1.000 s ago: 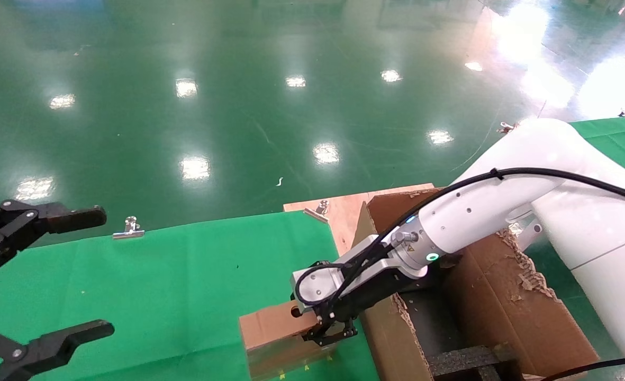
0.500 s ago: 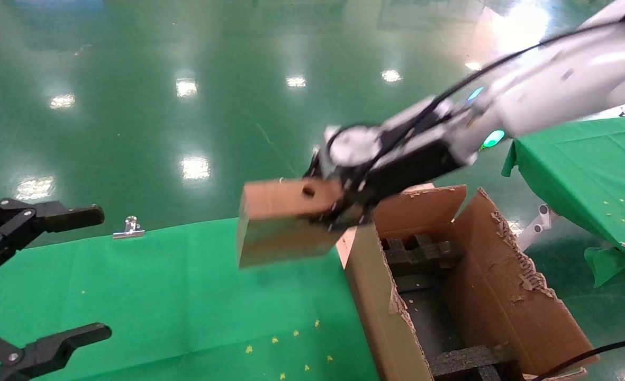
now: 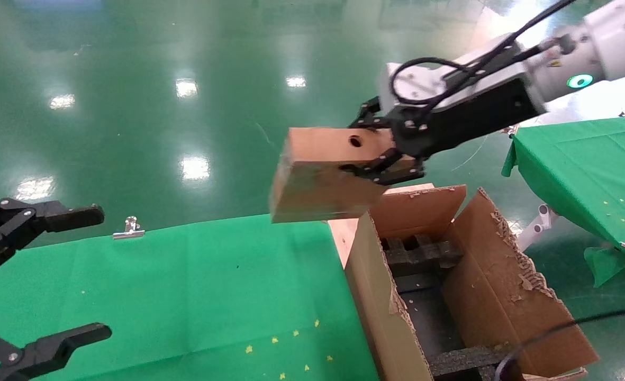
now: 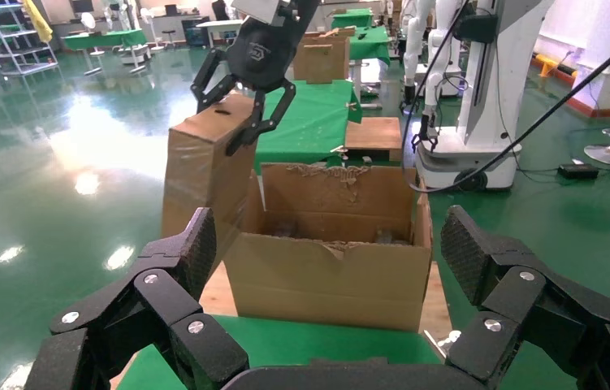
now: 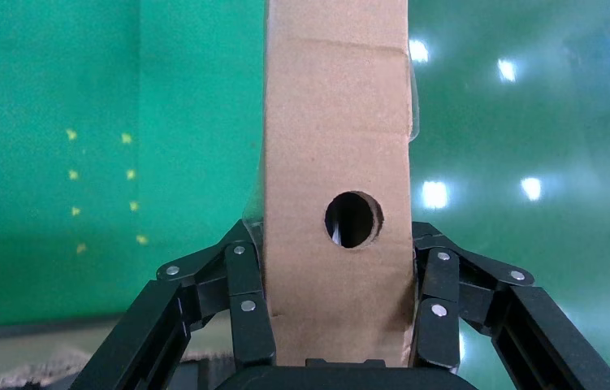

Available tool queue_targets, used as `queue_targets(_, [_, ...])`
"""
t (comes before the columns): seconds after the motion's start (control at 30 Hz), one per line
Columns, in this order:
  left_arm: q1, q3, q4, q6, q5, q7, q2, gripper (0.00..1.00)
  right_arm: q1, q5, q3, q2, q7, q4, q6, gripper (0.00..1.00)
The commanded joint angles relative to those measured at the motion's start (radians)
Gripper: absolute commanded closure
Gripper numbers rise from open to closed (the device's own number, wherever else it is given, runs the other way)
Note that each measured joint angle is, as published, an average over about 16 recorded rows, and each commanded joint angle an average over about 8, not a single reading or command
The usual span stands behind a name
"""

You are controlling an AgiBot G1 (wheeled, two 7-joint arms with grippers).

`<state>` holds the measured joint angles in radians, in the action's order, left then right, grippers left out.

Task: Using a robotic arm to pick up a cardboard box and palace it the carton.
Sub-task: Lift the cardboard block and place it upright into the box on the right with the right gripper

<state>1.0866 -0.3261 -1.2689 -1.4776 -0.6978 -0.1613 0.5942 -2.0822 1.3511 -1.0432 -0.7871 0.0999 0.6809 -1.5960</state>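
Your right arm (image 3: 603, 39) was white and rounded, with a ring light glowing green near the wrist and a small yellow warning label beside it. A silver camera block (image 3: 413, 84) sat above the wrist, studded with small screws, and a black cable looped over it and ran back along the arm. The right pincer (image 3: 383, 140) was black, built of multi-link fingers pinned with silver rivets, with a white logo on its palm housing. Your left pincer (image 4: 330, 268) was matte black too, its fingertip pads (image 4: 468, 252) finely textured, its links riveted in silver.
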Motion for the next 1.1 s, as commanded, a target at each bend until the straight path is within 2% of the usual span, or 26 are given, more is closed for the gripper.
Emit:
queue_targets(0.03, [0.000, 0.000, 0.000, 0.000, 0.000, 0.000, 0.000, 0.00, -0.018, -0.015, -0.030, 0.015, 0.009, -0.018, 0.000, 1.00])
queue_targets(0.37, [0.000, 0.000, 0.000, 0.000, 0.000, 0.000, 0.000, 0.00, -0.101, -0.024, -0.168, 0.204, 0.005, -0.033, 0.005, 1.00])
queue_targets(0.73, [0.000, -0.001, 0.000, 0.000, 0.000, 0.000, 0.000, 0.00, -0.141, 0.001, -0.272, 0.417, -0.060, 0.045, 0.013, 1.00])
queue_targets(0.9, [0.000, -0.001, 0.000, 0.000, 0.001, 0.000, 0.000, 0.00, -0.138, -0.002, -0.302, 0.476, -0.093, 0.092, 0.019, 1.00])
queue_targets(1.1, [0.000, -0.001, 0.000, 0.001, 0.001, 0.000, 0.000, 0.00, -0.138, -0.003, -0.316, 0.497, -0.104, 0.113, 0.026, 1.00])
